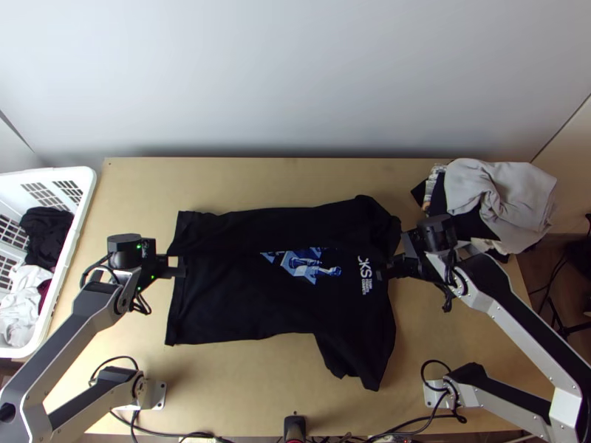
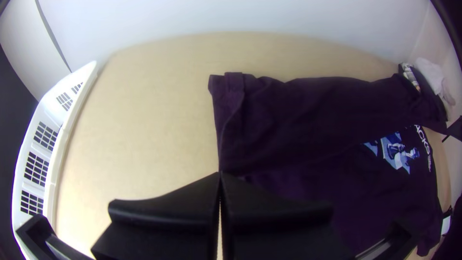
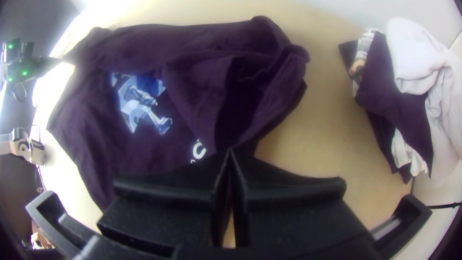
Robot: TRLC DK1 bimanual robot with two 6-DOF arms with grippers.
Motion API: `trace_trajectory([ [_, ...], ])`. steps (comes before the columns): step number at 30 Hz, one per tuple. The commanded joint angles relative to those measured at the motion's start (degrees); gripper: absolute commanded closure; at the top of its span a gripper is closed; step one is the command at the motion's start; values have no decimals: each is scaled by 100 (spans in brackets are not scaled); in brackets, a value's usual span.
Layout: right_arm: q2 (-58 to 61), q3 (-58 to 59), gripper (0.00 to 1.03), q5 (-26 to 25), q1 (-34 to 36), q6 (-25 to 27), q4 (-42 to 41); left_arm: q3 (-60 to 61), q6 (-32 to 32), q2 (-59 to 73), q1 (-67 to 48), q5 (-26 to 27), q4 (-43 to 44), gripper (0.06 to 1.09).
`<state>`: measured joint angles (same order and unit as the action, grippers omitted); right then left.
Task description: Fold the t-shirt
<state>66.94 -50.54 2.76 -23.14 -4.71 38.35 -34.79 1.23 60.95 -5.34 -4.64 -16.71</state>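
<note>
The black t-shirt (image 1: 244,288) lies sideways, hem at the left and neck end at the right. Its far side is folded over toward the middle, partly covering the blue and white print; the near sleeve is spread out. At the middle of the hem my left gripper (image 1: 177,272) is shut on the cloth. My right gripper (image 1: 385,272) is shut on the neck end beside the white lettering. In the left wrist view, the left gripper (image 2: 220,174) has its tips together at the folded edge of the shirt (image 2: 298,120). The right wrist view has the right gripper (image 3: 230,151) closed against bunched cloth (image 3: 202,82).
A white basket (image 1: 83,214) with dark and white clothes stands at the table's left edge. Grey, white and dark clothes (image 1: 502,199) are piled at the far right corner. Cables and a small black device (image 1: 295,427) lie along the near edge of the wooden table (image 1: 244,384).
</note>
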Motion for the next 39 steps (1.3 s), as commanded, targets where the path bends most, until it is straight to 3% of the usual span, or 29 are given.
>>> trace_trajectory([
  [1, -76, 168, 100, 49, -42, -4, 94, 183, -106, -153, -54, 7, -157, 105],
  [33, -436, 827, 100, 57, -112, 111, 366, 728, -317, -479, -388, 34, -553, 105],
  [34, -453, 827, 91, 57, -103, 102, 366, 736, -308, -487, -415, 34, -570, 105],
  [35, -471, 818, 69, 57, -86, 102, 358, 745, -299, -479, -450, 34, -588, 104],
  [36, -453, 818, 38, 57, -77, 93, 358, 754, -299, -479, -485, 34, -597, 96],
  [37, -418, 801, 14, 93, -86, 111, 366, 763, -299, -479, -485, 34, -623, 84],
  [38, -383, 774, 5, 128, -95, 111, 384, 745, -299, -487, -494, 34, -711, 78],
  [39, -392, 757, 4, 163, -95, 111, 410, 728, -290, -487, -494, 43, -764, 74],
])
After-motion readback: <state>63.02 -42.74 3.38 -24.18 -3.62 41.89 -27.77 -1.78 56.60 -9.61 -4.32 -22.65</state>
